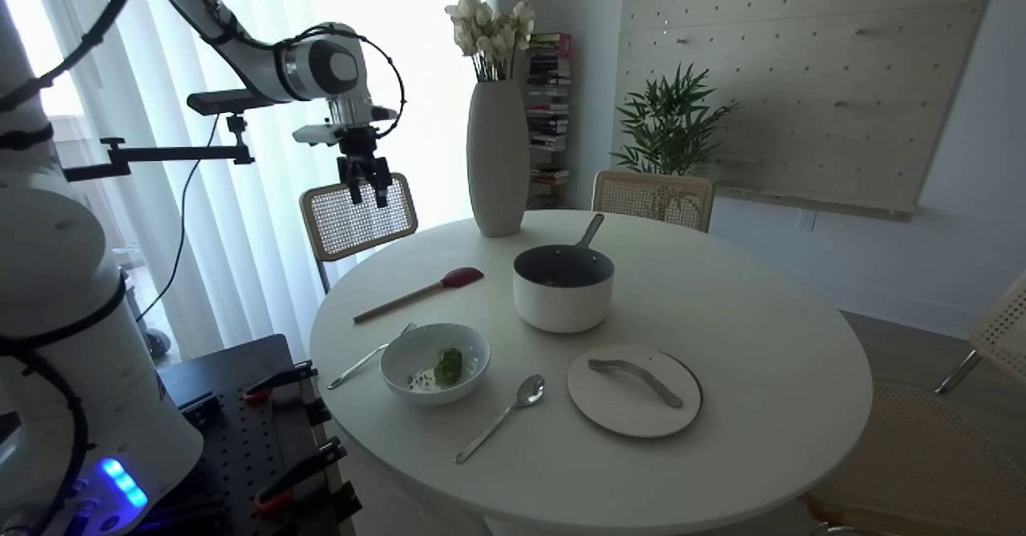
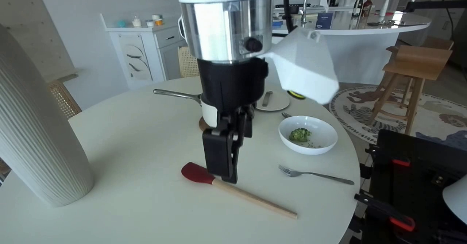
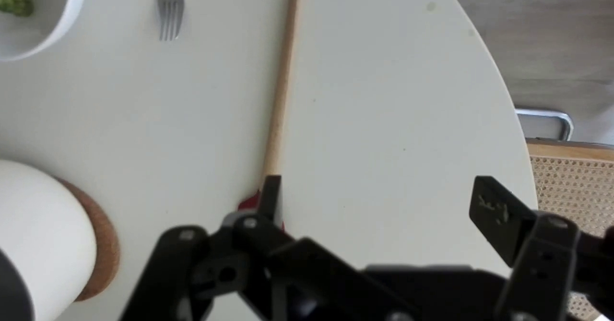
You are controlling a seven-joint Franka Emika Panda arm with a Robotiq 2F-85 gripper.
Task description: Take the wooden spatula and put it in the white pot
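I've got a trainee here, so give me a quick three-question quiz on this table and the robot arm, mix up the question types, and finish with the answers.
1. True or false: the wooden spatula lies on the table, outside the white pot.
2. Which of these is in the white bowl?
a) spoon
b) fork
c) broccoli
3. Fill in the gap: in the wrist view, the end effector is ____ (open or closed).

Key:
1. True
2. c
3. open
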